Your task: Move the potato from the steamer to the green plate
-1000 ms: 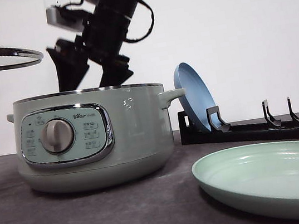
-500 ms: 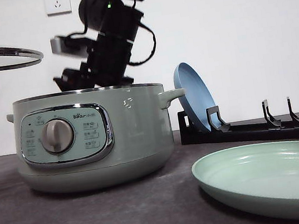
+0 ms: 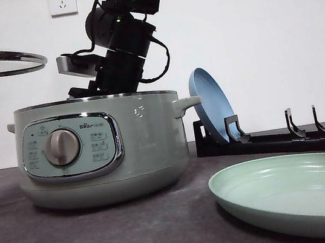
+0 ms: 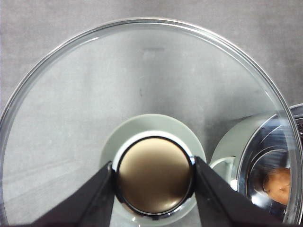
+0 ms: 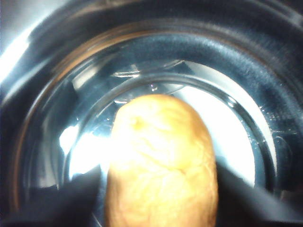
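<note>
My right end effector [image 5: 161,208] has dropped from above the rim into the steamer [image 3: 102,149], its jaws spread either side of the potato [image 5: 161,175] on the pot floor, not yet closed, so gripping comes next.

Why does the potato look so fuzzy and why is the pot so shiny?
Right wrist view: the potato is too close, so it blurs, and light glares white off the steamer's metal floor. Left wrist view: sharp, with the potato seen through the glass lid. Front view: evenly lit, sharp.
</note>
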Tool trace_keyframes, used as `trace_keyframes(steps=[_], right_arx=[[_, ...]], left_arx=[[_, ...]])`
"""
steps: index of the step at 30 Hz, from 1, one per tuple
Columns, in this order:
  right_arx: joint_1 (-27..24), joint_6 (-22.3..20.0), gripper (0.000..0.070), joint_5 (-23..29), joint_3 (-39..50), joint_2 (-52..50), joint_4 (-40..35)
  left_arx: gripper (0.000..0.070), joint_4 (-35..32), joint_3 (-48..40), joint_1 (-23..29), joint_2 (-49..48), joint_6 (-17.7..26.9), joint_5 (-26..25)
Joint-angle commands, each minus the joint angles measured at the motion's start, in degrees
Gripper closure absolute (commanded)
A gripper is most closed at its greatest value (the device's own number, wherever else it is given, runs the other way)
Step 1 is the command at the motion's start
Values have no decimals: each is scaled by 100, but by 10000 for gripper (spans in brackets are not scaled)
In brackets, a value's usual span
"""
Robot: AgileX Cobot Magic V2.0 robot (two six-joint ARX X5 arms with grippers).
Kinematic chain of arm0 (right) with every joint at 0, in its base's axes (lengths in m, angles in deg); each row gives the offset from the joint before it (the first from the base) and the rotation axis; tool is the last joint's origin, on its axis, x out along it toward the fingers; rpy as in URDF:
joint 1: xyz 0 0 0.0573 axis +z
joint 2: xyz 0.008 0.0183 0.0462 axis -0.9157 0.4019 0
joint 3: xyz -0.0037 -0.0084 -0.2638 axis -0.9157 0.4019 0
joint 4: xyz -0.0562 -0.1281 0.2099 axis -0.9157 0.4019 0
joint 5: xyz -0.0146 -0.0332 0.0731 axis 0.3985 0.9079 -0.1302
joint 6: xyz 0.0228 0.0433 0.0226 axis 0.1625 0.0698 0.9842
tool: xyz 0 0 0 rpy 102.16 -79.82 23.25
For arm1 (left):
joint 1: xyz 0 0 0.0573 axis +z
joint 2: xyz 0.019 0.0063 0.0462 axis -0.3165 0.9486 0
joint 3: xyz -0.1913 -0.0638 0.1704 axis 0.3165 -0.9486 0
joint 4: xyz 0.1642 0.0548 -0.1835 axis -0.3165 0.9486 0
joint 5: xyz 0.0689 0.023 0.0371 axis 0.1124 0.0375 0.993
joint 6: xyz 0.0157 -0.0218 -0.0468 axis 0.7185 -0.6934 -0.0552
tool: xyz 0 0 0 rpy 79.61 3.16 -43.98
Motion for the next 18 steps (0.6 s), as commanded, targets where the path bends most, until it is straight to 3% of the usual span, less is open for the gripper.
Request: trace_keyframes(steps=[1,8,15,18], right_arx=[[74,131,429,-4,-146,196,-54],[47,255,437,-4,-441,70,97],[4,292,437,-3,-1941,-19,1672],[-40,342,437,-4,-2178,-258,2053]], left_arx=[[685,-160,256,7,-101,7,-46],[685,-169,256,7,-98,9,-46],[685,-173,256,7,-98,8,-46],[685,-168,256,7,-98,9,-46]])
